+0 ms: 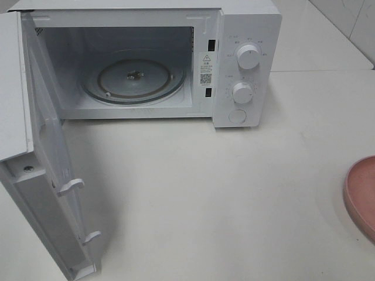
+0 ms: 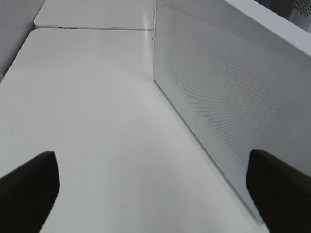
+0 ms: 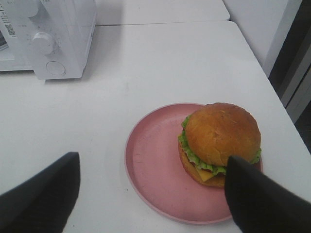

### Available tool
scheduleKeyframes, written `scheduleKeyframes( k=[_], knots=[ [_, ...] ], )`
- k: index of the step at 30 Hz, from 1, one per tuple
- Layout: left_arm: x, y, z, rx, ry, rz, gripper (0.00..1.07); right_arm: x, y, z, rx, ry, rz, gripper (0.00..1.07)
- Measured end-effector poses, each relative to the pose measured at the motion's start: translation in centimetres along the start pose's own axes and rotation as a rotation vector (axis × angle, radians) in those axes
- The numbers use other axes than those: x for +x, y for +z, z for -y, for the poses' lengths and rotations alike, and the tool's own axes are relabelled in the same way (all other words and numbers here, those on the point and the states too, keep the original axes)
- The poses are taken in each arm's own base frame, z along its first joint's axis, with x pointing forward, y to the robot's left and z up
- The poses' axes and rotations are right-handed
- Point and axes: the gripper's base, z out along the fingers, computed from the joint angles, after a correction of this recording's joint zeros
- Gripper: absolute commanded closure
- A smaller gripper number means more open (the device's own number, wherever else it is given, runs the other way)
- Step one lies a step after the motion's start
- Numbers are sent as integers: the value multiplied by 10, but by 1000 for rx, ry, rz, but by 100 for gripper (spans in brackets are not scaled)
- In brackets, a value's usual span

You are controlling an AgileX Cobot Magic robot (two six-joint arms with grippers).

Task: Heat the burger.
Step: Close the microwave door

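The burger (image 3: 221, 138), with a golden-brown bun, green lettuce and cheese, sits on the right half of a round pink plate (image 3: 150, 165). In the right wrist view my right gripper (image 3: 150, 162) hovers open above the plate; one finger's tip overlaps the burger's near edge without gripping it. In the exterior view only the plate's rim (image 1: 363, 196) shows at the right edge, and the burger is out of frame. My left gripper (image 2: 151, 156) is open over bare table beside the microwave door (image 2: 228, 97). Neither gripper appears in the exterior view.
The white microwave (image 1: 246, 35) stands at the back with its door (image 1: 50, 175) swung wide open to the left. Inside lies a glass turntable (image 1: 135, 79). Two knobs and a button are on its right panel (image 1: 243, 92). The table's right edge (image 3: 252, 53) is near the plate.
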Motion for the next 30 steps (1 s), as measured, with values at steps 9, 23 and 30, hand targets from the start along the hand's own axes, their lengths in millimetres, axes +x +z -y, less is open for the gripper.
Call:
scheduleKeyframes(
  k=[9,23,30],
  knots=[
    [0,0,0,0,0,0,6,0,0,0,0,0,0,31],
    [0,0,0,0,0,0,6,0,0,0,0,0,0,31],
    [0,0,0,0,0,0,6,0,0,0,0,0,0,31]
  ],
)
